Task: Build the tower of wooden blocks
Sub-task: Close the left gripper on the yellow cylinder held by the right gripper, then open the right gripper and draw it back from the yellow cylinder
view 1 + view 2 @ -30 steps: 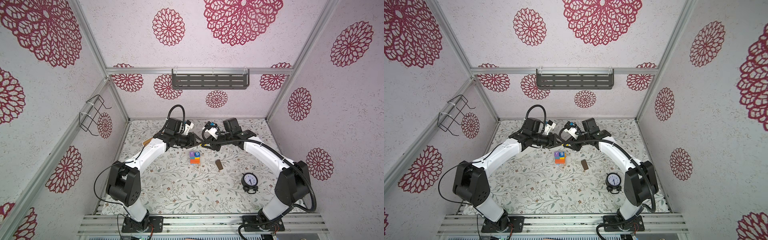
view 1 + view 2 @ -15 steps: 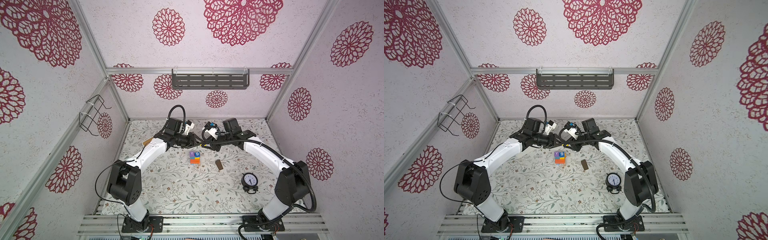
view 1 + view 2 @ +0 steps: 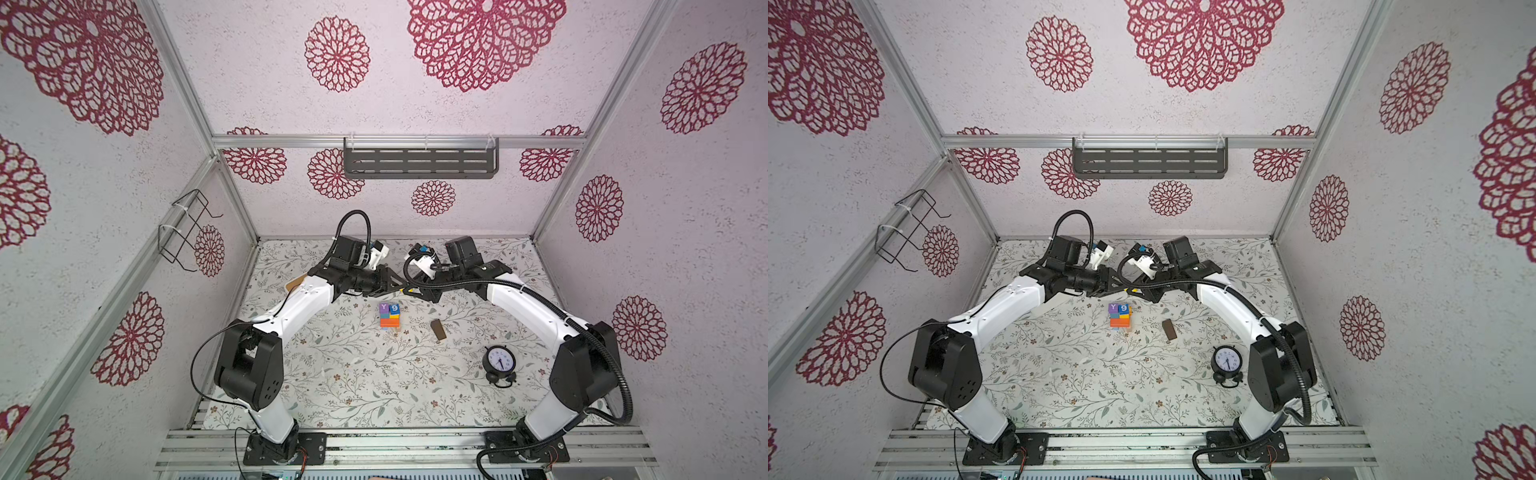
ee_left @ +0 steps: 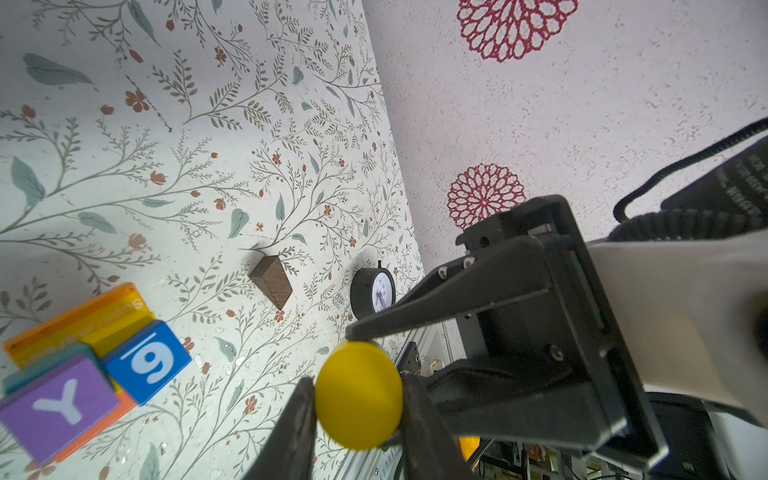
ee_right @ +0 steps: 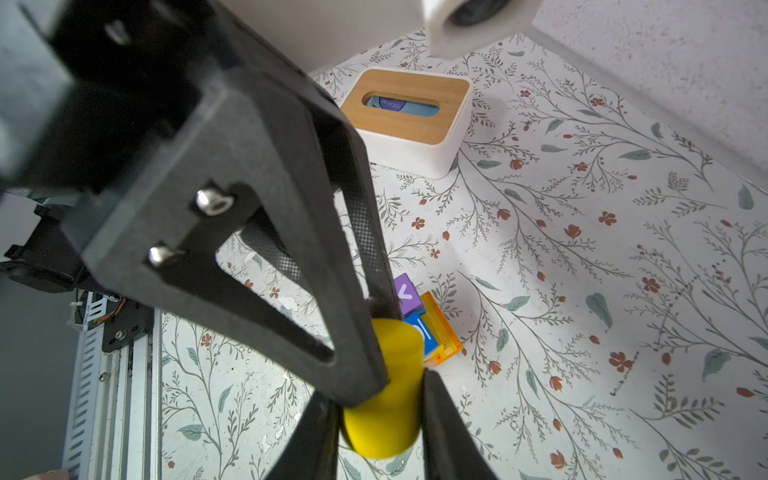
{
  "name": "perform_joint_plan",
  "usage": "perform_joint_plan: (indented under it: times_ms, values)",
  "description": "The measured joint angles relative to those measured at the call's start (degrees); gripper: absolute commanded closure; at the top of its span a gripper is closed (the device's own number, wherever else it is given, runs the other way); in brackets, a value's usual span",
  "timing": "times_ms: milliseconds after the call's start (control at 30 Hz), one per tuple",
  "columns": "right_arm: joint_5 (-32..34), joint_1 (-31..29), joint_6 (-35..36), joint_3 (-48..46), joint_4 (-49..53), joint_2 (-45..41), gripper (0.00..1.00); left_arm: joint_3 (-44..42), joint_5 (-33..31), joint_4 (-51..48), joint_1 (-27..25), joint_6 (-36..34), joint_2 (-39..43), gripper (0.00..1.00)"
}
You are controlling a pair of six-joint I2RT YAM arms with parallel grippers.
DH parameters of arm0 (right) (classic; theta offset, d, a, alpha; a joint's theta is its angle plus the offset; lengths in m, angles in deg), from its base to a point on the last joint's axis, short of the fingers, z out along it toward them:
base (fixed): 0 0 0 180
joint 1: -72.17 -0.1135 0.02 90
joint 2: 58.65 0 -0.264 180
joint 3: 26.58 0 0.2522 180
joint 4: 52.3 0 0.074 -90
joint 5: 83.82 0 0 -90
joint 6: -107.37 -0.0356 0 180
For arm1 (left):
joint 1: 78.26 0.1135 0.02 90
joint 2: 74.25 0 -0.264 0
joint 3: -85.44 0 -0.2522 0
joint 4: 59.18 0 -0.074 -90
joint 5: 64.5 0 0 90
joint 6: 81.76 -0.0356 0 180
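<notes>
**Two robot claws are sharing one yellow cylinder above the block tower**

Both arms are reaching in from the near corners and meeting in mid-air over the middle of the flowered table (image 3: 353,374). The right claw (image 3: 417,291) is gripping a yellow cylinder (image 4: 359,399) across its round side. The left claw (image 3: 395,284), wider a moment ago, has been narrowing and is now pressing its fingers against the same cylinder, while the arms are barely shifting. The cylinder is therefore being held by both claws, off the table, above the tower (image 3: 389,316) and just to its far side.

The tower is standing at the table's centre, with orange and yellow layers topped by a purple "Y" cube (image 4: 58,407) and a blue "9" cube (image 4: 147,361). A dark brown block (image 3: 438,329) is lying loose to its right, and an alarm clock (image 3: 500,360) is sitting nearer and further right.

This is looking like a handover. The right claw probably needs to let go before the left can place the cylinder.
</notes>
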Motion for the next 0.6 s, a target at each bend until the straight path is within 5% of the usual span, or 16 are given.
perform_joint_plan:
  times_ms: [333,600]
  values:
    - [1.18,-0.11,-0.96,-2.25,-4.17,-0.02,0.42,0.13,-1.70,-2.49,0.00,-0.52,0.00,0.77]
    - [2.54,-0.11,-2.56,-5.88,-7.26,-2.36,0.36,3.32,-4.57,-7.45,0.26,-2.38,0.00,0.77]
